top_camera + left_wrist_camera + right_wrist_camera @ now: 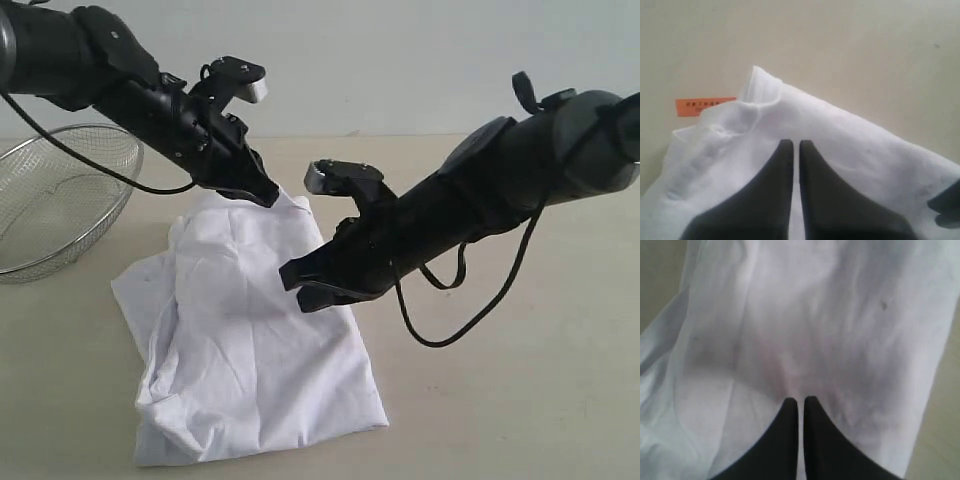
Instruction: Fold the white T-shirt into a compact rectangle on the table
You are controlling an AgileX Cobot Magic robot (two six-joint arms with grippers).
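The white T-shirt (250,340) lies partly folded and rumpled on the table (520,400), its lettering hidden. My left gripper (268,193) is at the shirt's far edge, which lies below its tip. In the left wrist view the left gripper (791,144) is shut to a thin slit above the shirt (850,130), just behind the collar, with an orange sticker lying on the table (840,40). My right gripper (295,285) is over the shirt's right side. In the right wrist view the right gripper (801,400) is shut, and creases in the shirt (840,315) run to its fingertips.
A wire mesh basket (60,200) stands at the left edge of the table, close to the left arm. Bare tabletop stretches to the right of the shirt and in front of it. A black cable (450,330) hangs below the right arm.
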